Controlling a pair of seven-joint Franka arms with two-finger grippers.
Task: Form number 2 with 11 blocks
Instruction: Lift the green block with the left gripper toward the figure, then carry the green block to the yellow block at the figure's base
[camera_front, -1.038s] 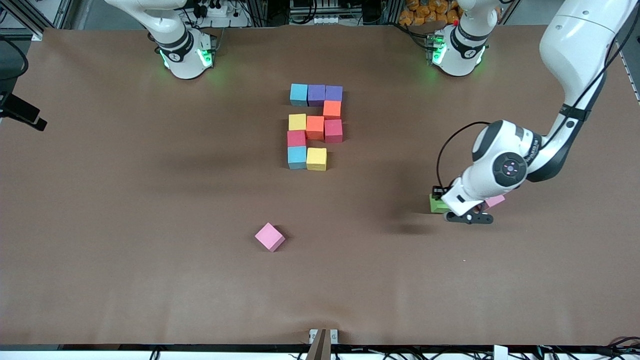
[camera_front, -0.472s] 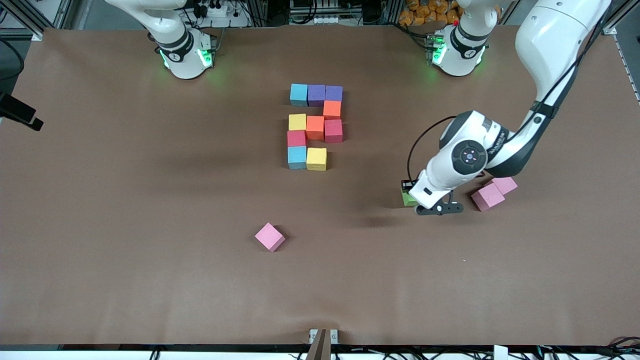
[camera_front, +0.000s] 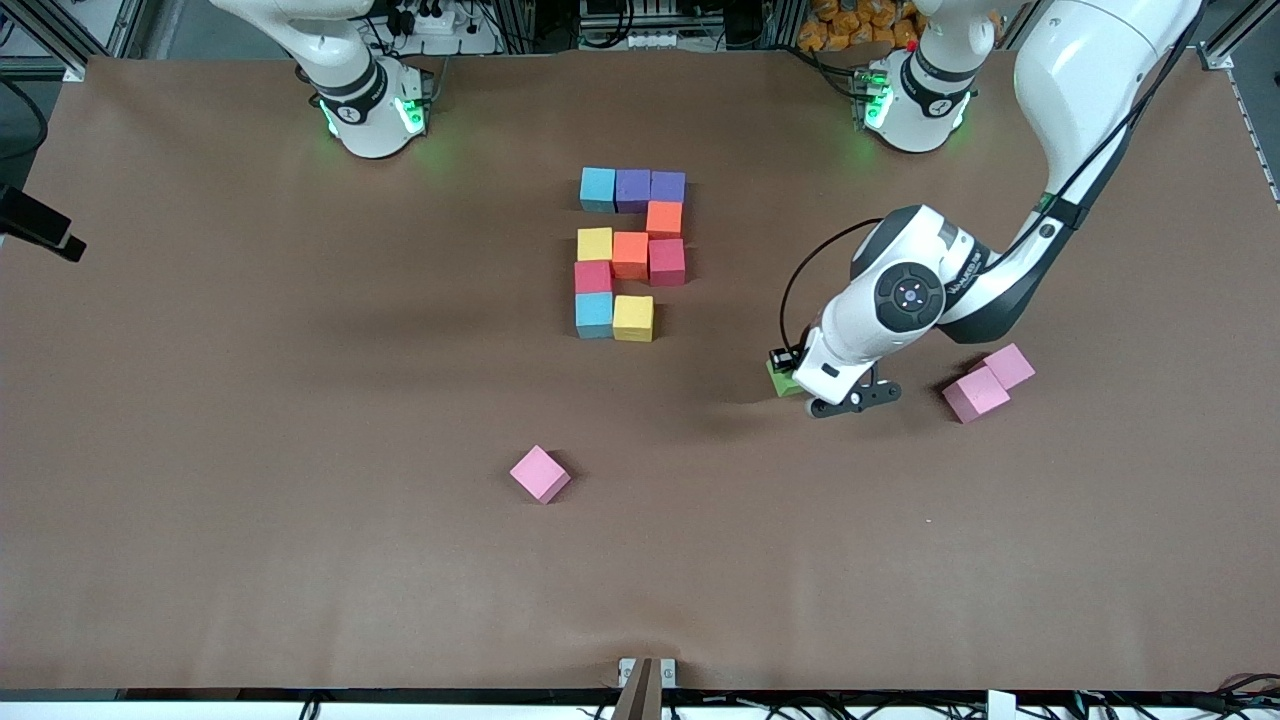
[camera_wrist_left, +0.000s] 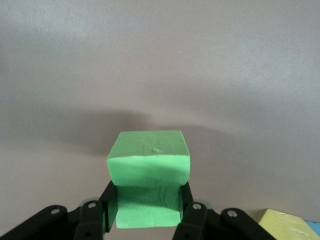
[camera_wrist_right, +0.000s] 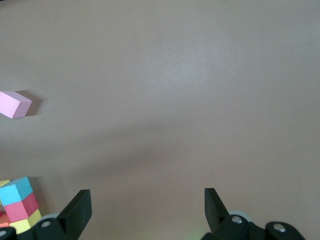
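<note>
My left gripper (camera_front: 789, 377) is shut on the green block (camera_front: 780, 377) and holds it well above the table, between the block figure and two pink cubes. In the left wrist view the green block (camera_wrist_left: 149, 167) sits between the two fingers (camera_wrist_left: 109, 205). Ten blocks lie together mid-table: light blue (camera_front: 598, 188), purple (camera_front: 633, 188), purple (camera_front: 667, 186), orange (camera_front: 664, 218), yellow (camera_front: 595, 243), orange (camera_front: 630, 254), red (camera_front: 667, 261), red (camera_front: 593, 276), light blue (camera_front: 594, 314), yellow (camera_front: 633, 318). My right gripper (camera_wrist_right: 147, 207) is open and empty and waits above the table.
Two pink cubes (camera_front: 975, 394) (camera_front: 1008, 365) touch each other toward the left arm's end of the table. A third pink cube (camera_front: 540, 473) lies alone nearer the front camera than the figure; it also shows in the right wrist view (camera_wrist_right: 15, 104).
My left gripper has carried the green block away from the two pink cubes toward the block figure. The ten grouped blocks and the pink cubes have not moved.
</note>
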